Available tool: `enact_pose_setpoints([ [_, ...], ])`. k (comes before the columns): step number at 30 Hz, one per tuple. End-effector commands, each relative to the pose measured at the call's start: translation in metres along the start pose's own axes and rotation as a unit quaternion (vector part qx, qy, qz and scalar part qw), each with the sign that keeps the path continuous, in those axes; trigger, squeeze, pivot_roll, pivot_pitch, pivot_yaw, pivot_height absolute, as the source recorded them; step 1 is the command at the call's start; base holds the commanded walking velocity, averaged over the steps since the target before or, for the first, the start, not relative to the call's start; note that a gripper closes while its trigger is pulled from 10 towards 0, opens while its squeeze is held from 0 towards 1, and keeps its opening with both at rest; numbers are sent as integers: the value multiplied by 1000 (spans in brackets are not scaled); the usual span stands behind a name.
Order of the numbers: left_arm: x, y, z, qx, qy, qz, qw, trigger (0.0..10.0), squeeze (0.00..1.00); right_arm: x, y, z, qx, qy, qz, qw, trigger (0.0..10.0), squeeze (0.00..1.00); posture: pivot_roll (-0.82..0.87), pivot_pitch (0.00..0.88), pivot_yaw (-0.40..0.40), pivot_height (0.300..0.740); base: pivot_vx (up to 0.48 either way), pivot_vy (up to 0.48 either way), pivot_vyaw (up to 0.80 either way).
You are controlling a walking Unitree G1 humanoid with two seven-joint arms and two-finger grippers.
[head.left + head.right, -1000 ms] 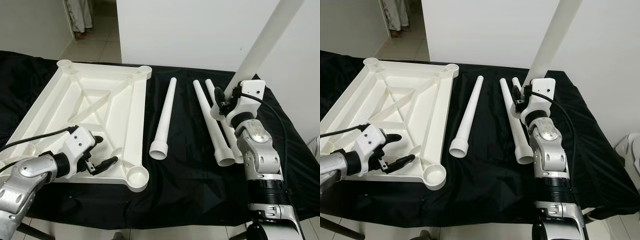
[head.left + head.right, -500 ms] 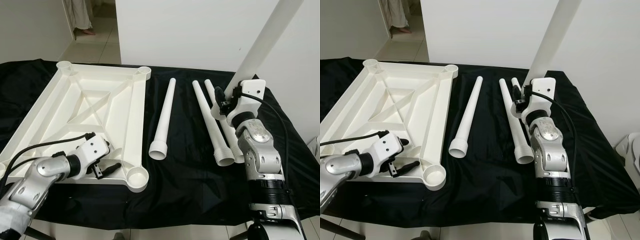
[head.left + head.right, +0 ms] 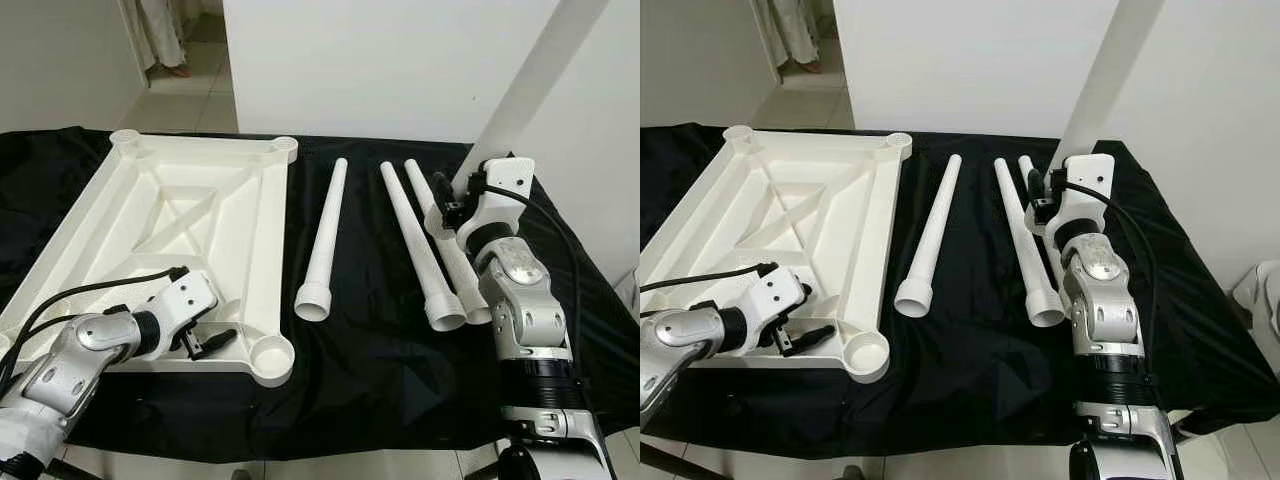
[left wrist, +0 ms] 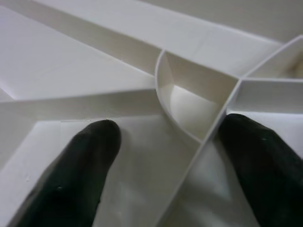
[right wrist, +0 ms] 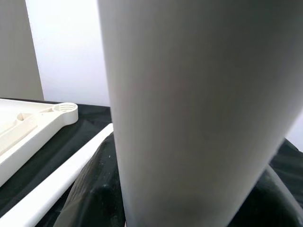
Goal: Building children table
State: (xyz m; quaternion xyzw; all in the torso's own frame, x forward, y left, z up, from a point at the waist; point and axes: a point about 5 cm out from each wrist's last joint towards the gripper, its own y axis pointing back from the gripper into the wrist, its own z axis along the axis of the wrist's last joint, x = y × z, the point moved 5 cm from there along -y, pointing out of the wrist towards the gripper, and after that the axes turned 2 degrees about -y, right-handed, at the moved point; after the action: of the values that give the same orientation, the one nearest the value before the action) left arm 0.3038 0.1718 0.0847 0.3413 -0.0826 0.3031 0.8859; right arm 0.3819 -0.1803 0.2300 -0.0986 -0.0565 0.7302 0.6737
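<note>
While its fingers close around one white table leg [image 3: 530, 85], the right gripper [image 3: 447, 200] holds that tube raised and slanting up past the wall, probably so that its lower end can be swung across to a socket. Seen from the right wrist, the leg is a smooth, matte plastic cylinder between the black fingers [image 5: 92, 189].

Over by the upturned tabletop [image 3: 190, 200], the left gripper [image 3: 212, 322] sits low at the near edge with its fingers spread apart and holding nothing, one on either side of a thin rib [image 4: 208, 137] (a bracing hold, I would guess, to keep the panel from sliding when a leg is pressed in). That tabletop is a moulded white panel with raised diagonal ribs and a round socket at each corner; the near corner socket [image 3: 270, 357] lies just beside the gripper.

Three more legs [image 3: 322, 240] lie side by side on the black cloth [image 3: 380, 390] covering the table, between the panel and the right arm, each tapered, with a flared, hollow end toward the robot.
</note>
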Motion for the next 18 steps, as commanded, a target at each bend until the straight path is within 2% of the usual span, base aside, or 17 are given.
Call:
enact_pose_setpoints([
  [1, -21, 4, -27, 48, 32, -72, 996, 2078, 0, 1, -1, 12, -24, 6, 3, 1000, 10000, 0, 51, 0, 7, 740, 0, 0, 0],
  [2, -22, 5, -27, 48, 41, -75, 995, 2078, 0, 1, -2, 12, -24, 6, 3, 1000, 10000, 0, 52, 0, 7, 740, 0, 0, 0],
  [3, -24, 5, -25, 40, 55, -78, 995, 0, 0, 1, -2, 13, -25, 6, 3, 1000, 10000, 0, 53, 0, 7, 740, 0, 0, 0],
  [4, -24, 5, -25, 40, 55, -78, 995, 0, 0, 1, -2, 13, -25, 6, 3, 1000, 10000, 0, 53, 0, 7, 740, 0, 0, 0],
  [6, -29, 4, -16, 15, 80, -89, 993, 0, 0, 1, -3, 13, -26, 7, 4, 1000, 10000, 0, 56, 0, 5, 740, 0, 0, 0],
  [10, -33, 2, -1, -15, 93, -91, 991, 0, 0, 2, -4, 14, -26, 8, 5, 1000, 10000, 0, 59, 0, 3, 740, 0, 0, 0],
  [12, -33, 2, -1, -15, 93, -91, 991, 0, 0, 2, -4, 14, -26, 8, 5, 1000, 10000, 0, 59, 0, 3, 740, 0, 0, 0],
  [13, -34, -4, 13, -41, 101, -87, 990, 0, 0, 2, -5, 14, -28, 7, 6, 1000, 10000, 0, 60, 0, 3, 740, 0, 0, 0],
  [18, -30, -16, 36, -84, 114, -59, 988, 0, 0, 3, -5, 16, -30, 7, 5, 999, 10000, 0, 60, 0, 4, 740, 0, 0, 0],
])
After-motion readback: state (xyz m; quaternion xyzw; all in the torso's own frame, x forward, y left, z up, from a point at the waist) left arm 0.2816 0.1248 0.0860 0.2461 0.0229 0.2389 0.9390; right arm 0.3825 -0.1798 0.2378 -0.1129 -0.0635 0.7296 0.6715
